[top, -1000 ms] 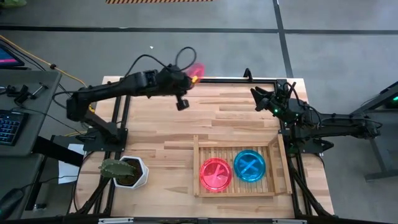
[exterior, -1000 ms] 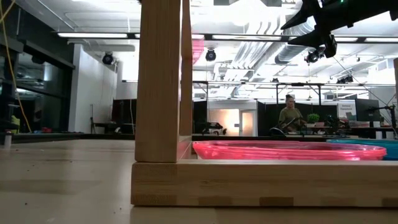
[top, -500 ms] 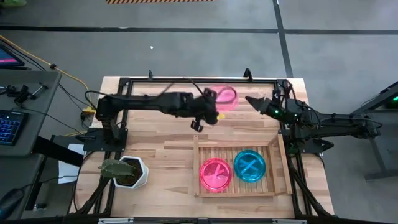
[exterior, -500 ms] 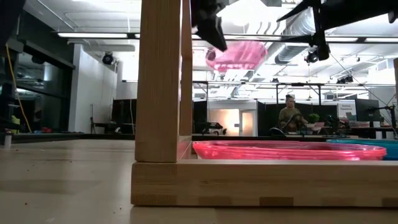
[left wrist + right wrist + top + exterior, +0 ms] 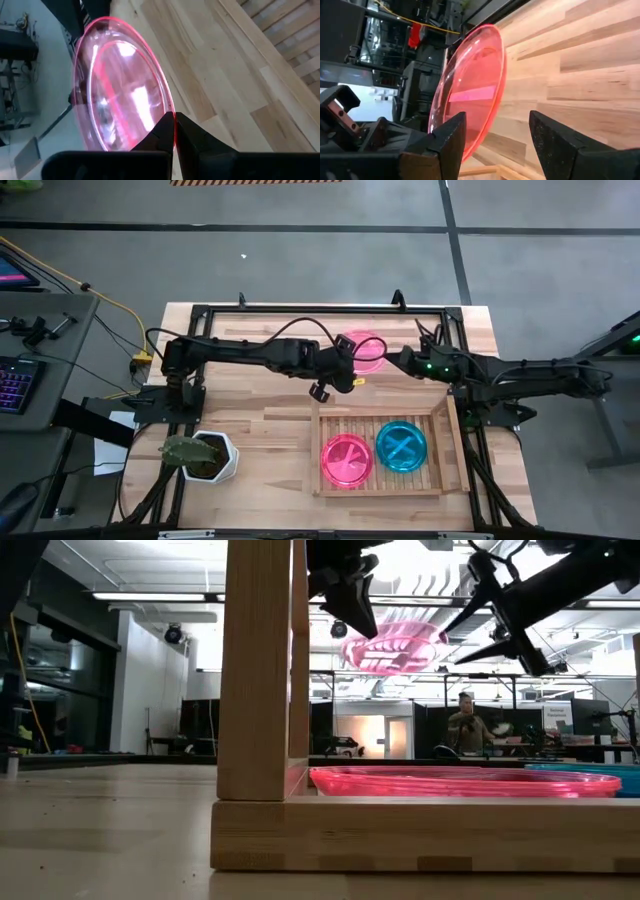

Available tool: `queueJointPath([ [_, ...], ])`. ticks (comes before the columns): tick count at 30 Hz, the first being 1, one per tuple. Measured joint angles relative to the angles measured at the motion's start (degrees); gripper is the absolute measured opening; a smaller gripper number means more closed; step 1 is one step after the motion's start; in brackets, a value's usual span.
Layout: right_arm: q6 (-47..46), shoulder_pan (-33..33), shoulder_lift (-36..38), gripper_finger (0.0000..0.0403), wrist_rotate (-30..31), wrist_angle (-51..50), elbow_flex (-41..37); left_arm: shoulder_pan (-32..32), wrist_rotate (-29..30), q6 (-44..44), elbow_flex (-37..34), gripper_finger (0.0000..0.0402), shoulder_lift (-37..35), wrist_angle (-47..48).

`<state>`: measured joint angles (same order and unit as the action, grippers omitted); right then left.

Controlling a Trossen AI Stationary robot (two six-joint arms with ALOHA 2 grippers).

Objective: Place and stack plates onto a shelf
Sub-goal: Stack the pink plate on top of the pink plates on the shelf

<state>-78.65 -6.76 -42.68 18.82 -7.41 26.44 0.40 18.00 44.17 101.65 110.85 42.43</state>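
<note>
My left gripper [image 5: 350, 362] is shut on a translucent pink plate [image 5: 365, 348] and holds it in the air over the far middle of the table. From the right, my right gripper [image 5: 402, 360] stands open, its two fingers [image 5: 451, 140] spread just short of that plate's near rim [image 5: 470, 100]. I cannot tell whether they touch it. On the slatted light-wood shelf [image 5: 325, 442] at the near right, a second pink plate [image 5: 347, 458] and a teal-blue plate [image 5: 401, 446] lie flat side by side. My left gripper pinches the pink plate's rim [image 5: 169, 118] between its two shut fingers. The fingers come slanting down from the table's left. The plate is lifted clear of the table [image 5: 390, 645] and tilted, reaching out beyond the fingertips.
A white hexagonal pot with a plant [image 5: 205, 457] stands at the near left corner. A black frame [image 5: 300, 308] runs along the table's far edge. Bare wood lies between the held plate and the shelf's far rim [image 5: 380, 402].
My left gripper has swung from the far left toward the table's right and down, rolling as it went, with the pink plate still in its hold. The plate has turned from edge-on to nearly flat. My right gripper has tipped down, rolled and reached toward the plate.
</note>
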Motion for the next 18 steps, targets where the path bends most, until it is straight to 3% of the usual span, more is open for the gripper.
queueJointPath([
  [11, 0.00, 0.00, -6.65, 0.0197, -1.49, 6.35, 0.00, 0.33, -1.14, -0.60, 0.00, 0.0000, 0.00, 0.17],
  [18, -0.84, 0.00, -6.79, 0.0112, -0.85, 6.33, 0.00, 0.33, -1.17, -1.51, 0.00, 0.0000, 0.00, 1.12],
])
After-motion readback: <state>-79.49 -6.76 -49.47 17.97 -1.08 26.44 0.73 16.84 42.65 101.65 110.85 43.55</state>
